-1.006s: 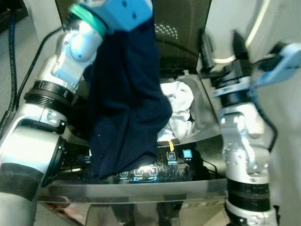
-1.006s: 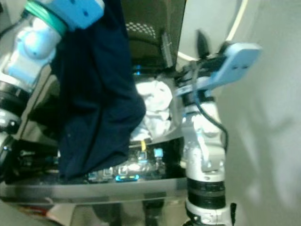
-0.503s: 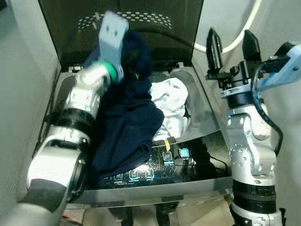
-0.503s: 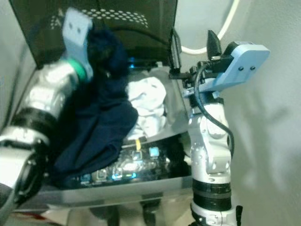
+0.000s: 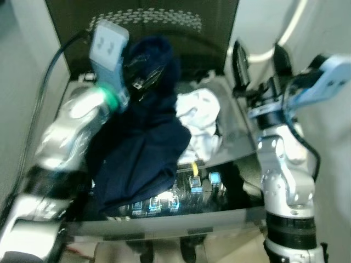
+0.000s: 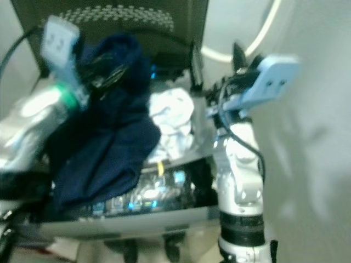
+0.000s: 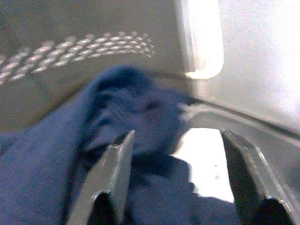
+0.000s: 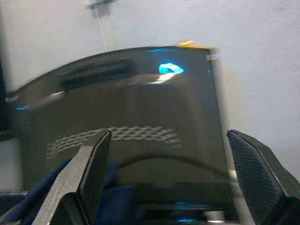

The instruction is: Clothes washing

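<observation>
While the navy garment drapes from the washing machine's open drum onto the lit control panel, beside white laundry, the left gripper hovers over it, fingers apart; the right gripper is raised, also spread.

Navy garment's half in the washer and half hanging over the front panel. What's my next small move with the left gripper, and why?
Probably move back toward the lower part of the dark navy garment. Its lower part drapes over the control panel instead of inside with the white laundry. The left gripper is open just above the cloth, so it is free to tuck it in. The right gripper hovers open, idle.
</observation>
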Tool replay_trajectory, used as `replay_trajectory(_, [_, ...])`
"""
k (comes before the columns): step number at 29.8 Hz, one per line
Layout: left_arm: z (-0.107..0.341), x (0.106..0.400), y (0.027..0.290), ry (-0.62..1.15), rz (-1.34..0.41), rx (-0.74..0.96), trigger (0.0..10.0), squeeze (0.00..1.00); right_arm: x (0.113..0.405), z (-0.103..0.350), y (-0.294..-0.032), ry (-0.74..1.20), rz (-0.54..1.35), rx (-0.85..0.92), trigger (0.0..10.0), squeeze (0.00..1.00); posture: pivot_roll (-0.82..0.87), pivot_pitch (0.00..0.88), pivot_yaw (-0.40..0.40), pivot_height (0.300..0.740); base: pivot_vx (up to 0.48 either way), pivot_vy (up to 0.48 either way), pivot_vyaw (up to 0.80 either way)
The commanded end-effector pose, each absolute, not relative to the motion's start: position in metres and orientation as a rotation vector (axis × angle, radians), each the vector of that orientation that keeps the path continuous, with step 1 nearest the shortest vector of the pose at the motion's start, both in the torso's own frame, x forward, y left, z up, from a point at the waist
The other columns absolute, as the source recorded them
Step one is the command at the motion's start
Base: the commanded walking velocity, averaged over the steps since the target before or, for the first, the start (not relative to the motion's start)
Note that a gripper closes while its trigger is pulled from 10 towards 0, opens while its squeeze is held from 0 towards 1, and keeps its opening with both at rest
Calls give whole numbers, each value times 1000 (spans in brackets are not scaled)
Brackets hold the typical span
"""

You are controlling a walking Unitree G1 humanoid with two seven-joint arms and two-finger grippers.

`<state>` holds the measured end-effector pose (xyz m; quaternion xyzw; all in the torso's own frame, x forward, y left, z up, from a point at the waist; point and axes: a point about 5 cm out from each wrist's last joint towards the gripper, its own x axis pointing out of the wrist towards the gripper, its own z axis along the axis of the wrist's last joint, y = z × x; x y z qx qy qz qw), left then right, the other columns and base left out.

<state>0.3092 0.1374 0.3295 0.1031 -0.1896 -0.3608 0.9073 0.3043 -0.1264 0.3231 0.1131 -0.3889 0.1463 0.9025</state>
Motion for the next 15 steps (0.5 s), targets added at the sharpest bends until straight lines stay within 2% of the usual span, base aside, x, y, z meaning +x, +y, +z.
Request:
replay_trajectory(1, [330, 288, 137, -389, -838, 235, 10000, 1000, 305, 319, -128, -792, 306, 243, 10000, 0, 99, 137, 36, 728, 0, 0, 0])
replay_trajectory(2, [326, 271, 146, -358, -871, 249, 10000, 0, 307, 317, -126, -780, 317, 242, 10000, 0, 110, 135, 30, 728, 0, 0, 0])
replay_trajectory(3, [326, 271, 146, -358, -871, 249, 10000, 0, 307, 317, -126, -780, 317, 242, 10000, 0, 110, 135, 30, 728, 0, 0, 0])
replay_trajectory(4, [319, 256, 156, -319, -875, 271, 10000, 0, 310, 315, -123, -768, 330, 242, 10000, 0, 122, 135, 24, 728, 0, 0, 0])
replay_trajectory(7, [312, 241, 166, -253, -859, 274, 10000, 0, 312, 313, -120, -755, 347, 244, 10000, 0, 134, 134, 18, 728, 0, 0, 0])
replay_trajectory(12, [304, 233, 173, -202, -848, 256, 10000, 0, 314, 311, -117, -747, 361, 248, 10000, 0, 142, 135, 11, 728, 0, 0, 0])
replay_trajectory(13, [281, 221, 180, -96, -807, 211, 10000, 0, 317, 310, -111, -733, 391, 254, 10000, 0, 159, 139, -6, 728, 0, 0, 0])
replay_trajectory(15, [272, 219, 181, -58, -794, 175, 10000, 0, 318, 309, -108, -728, 401, 255, 10000, 0, 159, 139, -6, 728, 0, 0, 0])
